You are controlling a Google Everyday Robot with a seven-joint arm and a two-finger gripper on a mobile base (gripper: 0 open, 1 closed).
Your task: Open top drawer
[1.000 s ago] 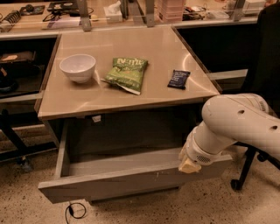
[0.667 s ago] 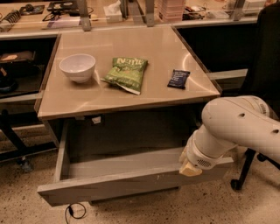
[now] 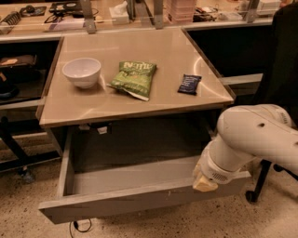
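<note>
The top drawer [image 3: 139,197] stands pulled far out from under the beige table top [image 3: 135,100]. Its grey inside [image 3: 135,174] shows and holds a few small things at the back left. Its slanted front panel runs along the bottom of the view. My white arm [image 3: 253,139] reaches in from the right and bends down to the drawer's right front corner. My gripper [image 3: 205,182] is at that corner, by the front panel's top edge. Its fingers are in view just below the wrist.
On the table top lie a white bowl [image 3: 82,72], a green snack bag [image 3: 134,78] and a small dark blue packet [image 3: 189,84]. A long counter [image 3: 139,14] with clutter runs behind. A dark chair [image 3: 279,69] stands at the right. The floor [image 3: 260,218] is speckled.
The drawer front has come a little further out toward the camera, and my arm and gripper moved with it.
</note>
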